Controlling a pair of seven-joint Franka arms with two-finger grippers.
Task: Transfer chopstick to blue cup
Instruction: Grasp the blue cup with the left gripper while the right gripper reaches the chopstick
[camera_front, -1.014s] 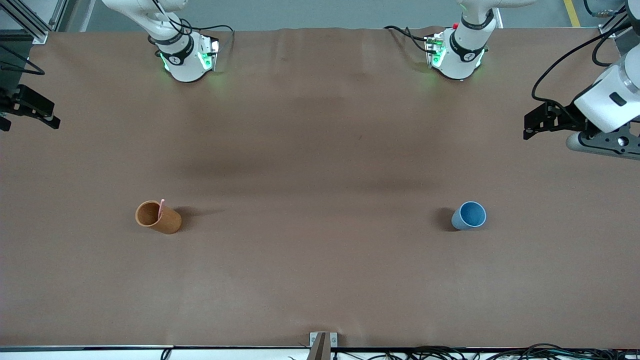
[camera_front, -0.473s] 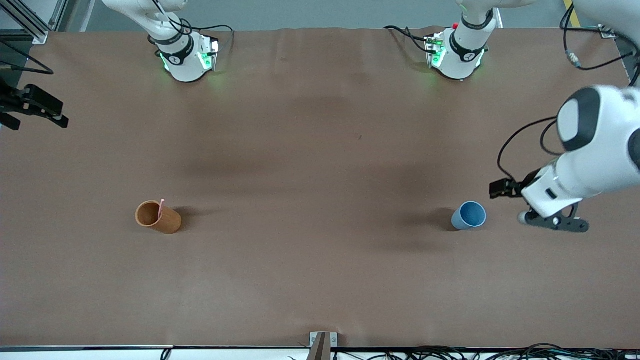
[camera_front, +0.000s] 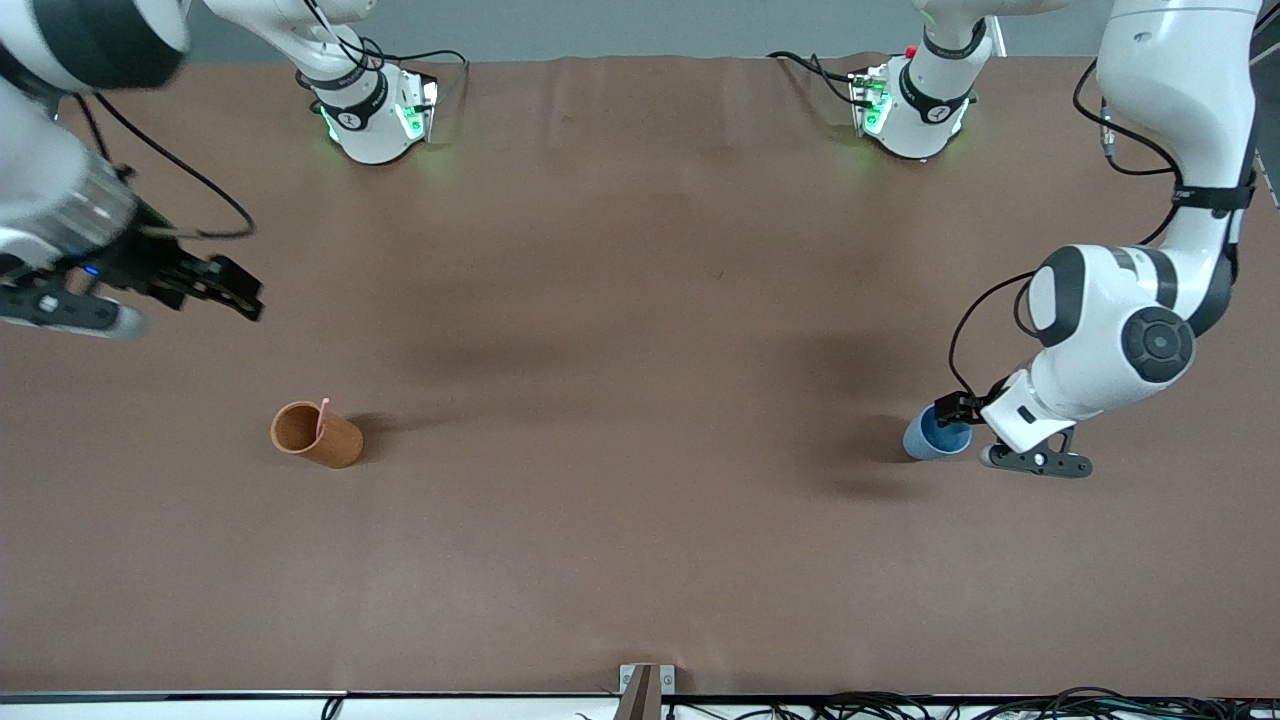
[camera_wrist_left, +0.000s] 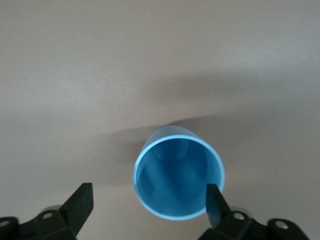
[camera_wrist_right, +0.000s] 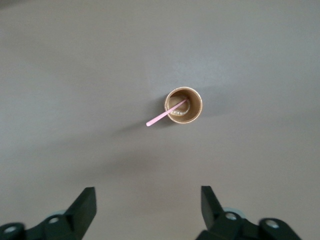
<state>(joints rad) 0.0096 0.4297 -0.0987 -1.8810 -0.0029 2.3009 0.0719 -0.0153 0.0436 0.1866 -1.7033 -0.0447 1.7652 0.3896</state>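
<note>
Blue cup (camera_wrist_left: 178, 172) sits between spread left gripper (camera_wrist_left: 150, 200) fingers.

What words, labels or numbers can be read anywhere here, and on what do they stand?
No text can be read in any view.
The blue cup, the orange-brown cup and the chopstick bear no print.
The arm bases show small dark round marks near green lights, too small to read.
The brown table cover is plain.
</note>
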